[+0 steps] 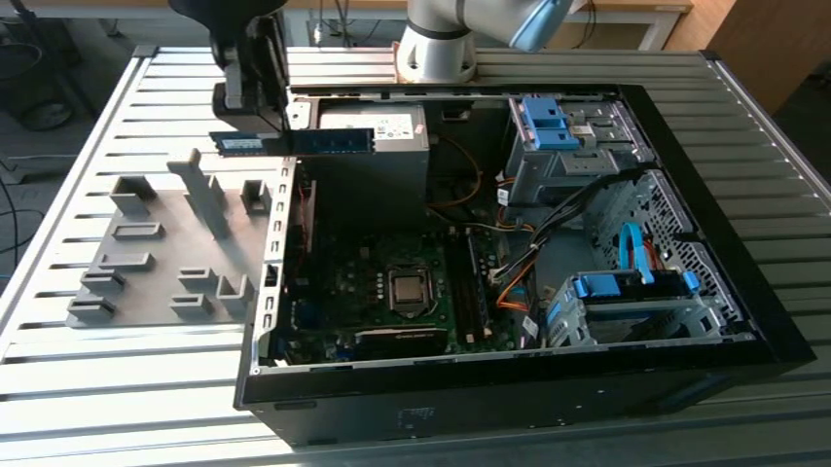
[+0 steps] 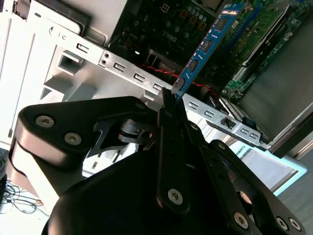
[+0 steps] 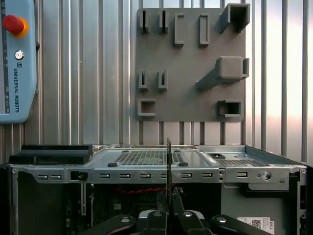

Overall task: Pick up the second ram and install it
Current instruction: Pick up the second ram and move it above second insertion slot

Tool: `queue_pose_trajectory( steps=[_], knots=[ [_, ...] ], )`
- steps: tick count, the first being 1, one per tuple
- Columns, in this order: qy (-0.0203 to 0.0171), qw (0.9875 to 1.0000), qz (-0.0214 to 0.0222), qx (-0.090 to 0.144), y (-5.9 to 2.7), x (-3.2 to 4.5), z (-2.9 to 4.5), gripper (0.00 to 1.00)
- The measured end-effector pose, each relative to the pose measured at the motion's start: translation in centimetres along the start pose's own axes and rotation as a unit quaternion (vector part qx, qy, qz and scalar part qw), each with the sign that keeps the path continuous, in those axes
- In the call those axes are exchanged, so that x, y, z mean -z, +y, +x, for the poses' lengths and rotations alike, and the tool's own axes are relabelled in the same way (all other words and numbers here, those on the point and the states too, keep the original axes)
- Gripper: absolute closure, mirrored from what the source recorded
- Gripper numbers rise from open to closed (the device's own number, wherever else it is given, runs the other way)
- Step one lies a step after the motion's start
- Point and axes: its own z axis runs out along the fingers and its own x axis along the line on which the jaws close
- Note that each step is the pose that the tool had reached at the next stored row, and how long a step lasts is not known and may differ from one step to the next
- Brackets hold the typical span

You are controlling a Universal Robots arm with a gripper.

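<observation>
Clenching the second ram [image 2: 206, 43] by the middle in the gripper [image 2: 168, 98], leaving its ends free on either side, likely for seating. Hovering above the case wall [image 3: 122, 175], motherboard [image 1: 377, 272] beyond and below.

Figure: Scene inventory, counted by kind.
One robot arm [image 1: 439, 39] with one claw [image 1: 284, 133]; one blue ram stick [image 1: 333, 142]; one open computer case [image 1: 520, 394] containing one power supply [image 1: 379, 121] and two blue brackets [image 1: 552, 122] [image 1: 626, 284]; one grey holder fixture [image 1: 143, 263]; one teach pendant [image 3: 17, 63] bearing one red button [image 3: 13, 23]; one slatted worktop [image 1: 78, 389].
</observation>
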Motion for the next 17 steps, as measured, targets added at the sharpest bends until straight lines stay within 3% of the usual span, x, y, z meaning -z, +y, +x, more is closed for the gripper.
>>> queue_pose_trajectory(
  steps=[17],
  knots=[
    [0.0000, 1.0000, 0.0000, -0.001, -3.20, -0.08, -0.06, 0.86]
  ],
)
